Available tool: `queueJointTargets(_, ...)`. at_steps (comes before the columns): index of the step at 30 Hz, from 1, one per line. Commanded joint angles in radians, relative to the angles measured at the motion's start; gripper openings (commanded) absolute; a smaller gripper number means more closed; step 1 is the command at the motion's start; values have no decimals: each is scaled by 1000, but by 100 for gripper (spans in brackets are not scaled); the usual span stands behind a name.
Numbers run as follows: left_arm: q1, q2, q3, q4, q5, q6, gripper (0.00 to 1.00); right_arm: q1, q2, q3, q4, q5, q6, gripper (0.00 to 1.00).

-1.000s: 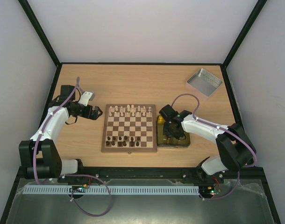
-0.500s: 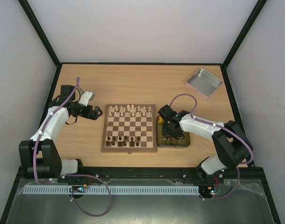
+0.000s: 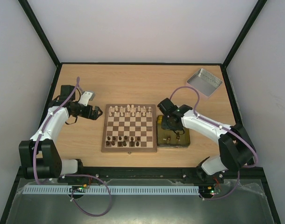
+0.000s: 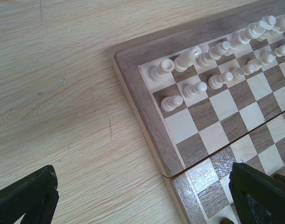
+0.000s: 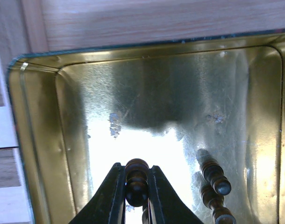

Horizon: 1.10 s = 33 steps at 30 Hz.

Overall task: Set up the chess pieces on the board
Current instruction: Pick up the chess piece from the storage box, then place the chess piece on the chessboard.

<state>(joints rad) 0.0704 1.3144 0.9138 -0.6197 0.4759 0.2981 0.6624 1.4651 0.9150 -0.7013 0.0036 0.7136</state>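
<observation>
2 grippers, 1 board, 1 tin and 1 lid, all on a wooden table (image 3: 133,79).

- Item 1, left gripper (image 3: 96,113): jaws spread wide, nothing between them; hung over bare table just beside the board's left edge.
- Item 2, right gripper (image 5: 136,169): fingers pinched on 1 dark brown piece (image 5: 136,189) inside the yellow tin (image 3: 183,140); whether it touched the tin floor could not be told.
- Item 3, board (image 3: 129,127): lay at table centre, the tin touching its right edge.
- Item 4, cream pieces (image 4: 194,88): 2 rows at the far side.
- Item 5, dark pieces (image 3: 124,139): 2 near rows, count unclear.
- Item 6, 3 loose dark pieces (image 5: 212,172): lay in the tin beside the held one.
- Item 7, silver lid (image 3: 204,82): far right corner, well apart.
</observation>
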Motion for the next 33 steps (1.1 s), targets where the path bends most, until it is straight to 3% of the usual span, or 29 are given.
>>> queueJointTargets(1,-4,-10,-10,-8,15,1,99,25,-43,65,-87,22,17,10)
queueJointTargets(9,-5,-10,-10,-8,16,3,99,243,46,180,-91,14,111,10)
queueJointTargets(14,-5,-12,-10,-7,16,3,99,316,145,229,-61,-8,125,10)
queueJointTargets(33,-7,-13,-10,-9,17,4,99,390,259,248,-24,-53,133,10)
